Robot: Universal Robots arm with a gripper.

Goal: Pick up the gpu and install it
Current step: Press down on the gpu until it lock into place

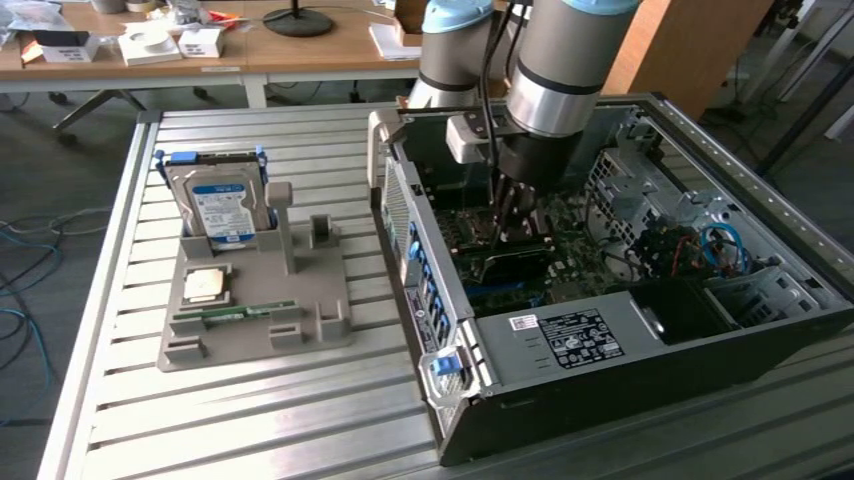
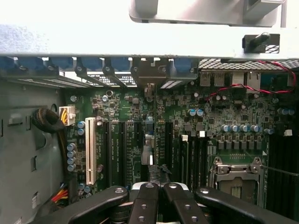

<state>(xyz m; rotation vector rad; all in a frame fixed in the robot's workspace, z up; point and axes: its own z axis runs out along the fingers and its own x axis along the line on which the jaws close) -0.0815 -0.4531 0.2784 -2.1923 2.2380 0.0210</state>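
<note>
Blue-and-white label on the silver hard drive (image 1: 222,212): I can't read its print.
White sticker on the black computer case (image 1: 577,338): unreadable too.

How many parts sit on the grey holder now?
3: hard drive upright at the far end of the grey holder, CPU flat midway, memory stick just nearer. Posts could hide more.

A slatted metal table (image 1: 267,400) carries a grey parts holder (image 1: 254,325) (holding a hard drive (image 1: 220,205)) beside an open computer case (image 1: 627,350).
</note>
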